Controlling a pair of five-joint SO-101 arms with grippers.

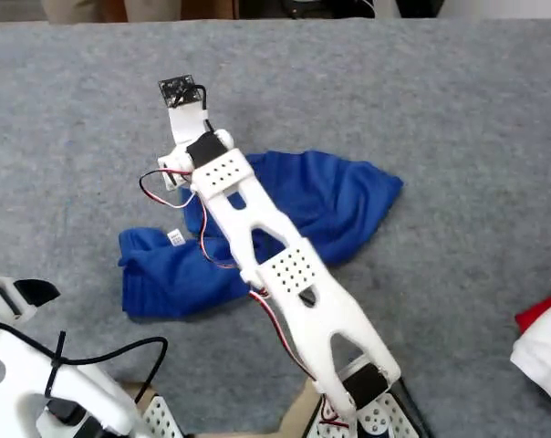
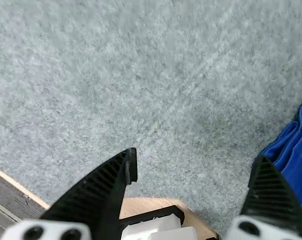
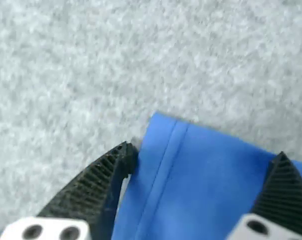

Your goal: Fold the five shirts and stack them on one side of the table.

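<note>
Grey felt covers the desk (image 1: 421, 91) in the high view, and a crumpled blue shirt (image 1: 339, 196) lies about the middle of it. The right arm (image 1: 294, 274) stretches from the near edge across the shirt, its wrist over the shirt's far left edge. The left arm (image 1: 38, 383) sits at the near left corner, one black tip of the left fingers (image 1: 34, 292) pointing right, apart from the shirt. At the right edge a white cloth (image 1: 545, 356) lies with a red cloth (image 1: 540, 310) against its far side

From the left wrist, the left fingers (image 2: 101, 185) stand wide open over bare felt, holding nothing; a strip of the blue shirt (image 2: 298, 150) shows beside one tip

From the right wrist, the right fingers (image 3: 101, 180) are spread open over the shirt's hemmed edge (image 3: 161, 165). One tip sits just off the hem, the other over the blue cloth, and nothing is gripped. Whether either tip touches the shirt I cannot tell
</note>
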